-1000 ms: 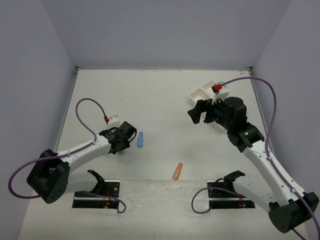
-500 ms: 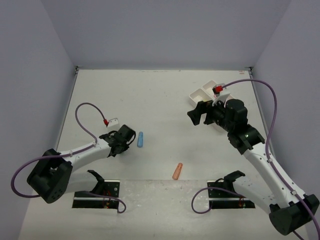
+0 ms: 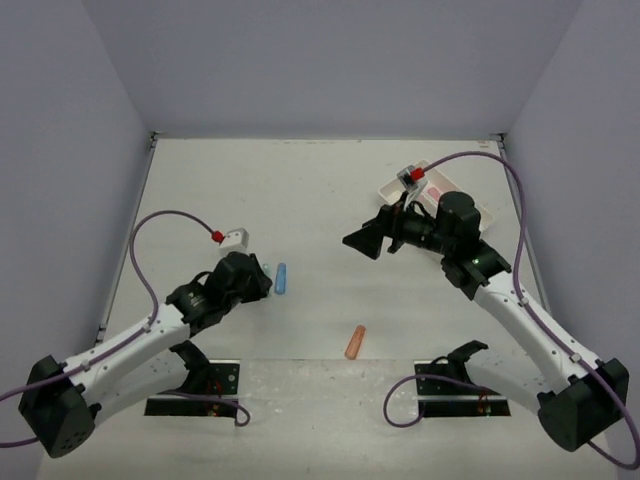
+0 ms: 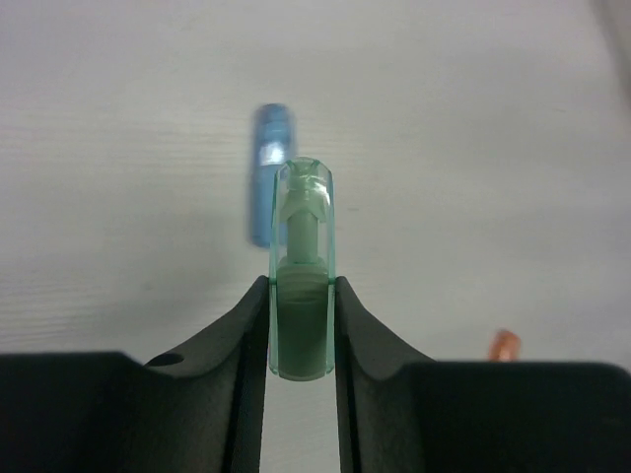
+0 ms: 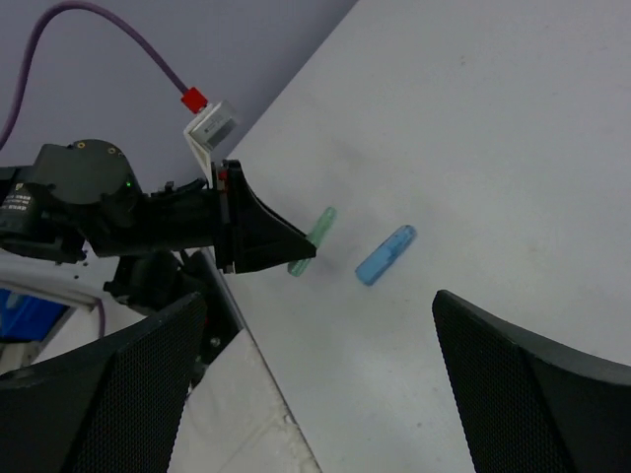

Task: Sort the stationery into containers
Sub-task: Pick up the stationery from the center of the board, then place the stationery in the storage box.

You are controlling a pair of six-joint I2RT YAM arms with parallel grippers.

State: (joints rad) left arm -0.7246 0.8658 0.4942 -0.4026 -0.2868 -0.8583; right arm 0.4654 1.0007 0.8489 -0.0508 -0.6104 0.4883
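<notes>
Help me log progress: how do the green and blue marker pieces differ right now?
The green marker piece is clamped in the left tool; the blue marker piece lies loose on the table. The green one is pale and see-through; the blue one is a stronger colour. Both are short and stubby.

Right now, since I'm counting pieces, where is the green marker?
Left wrist view: green marker clamped in the left gripper, blue marker just beyond it.
</notes>
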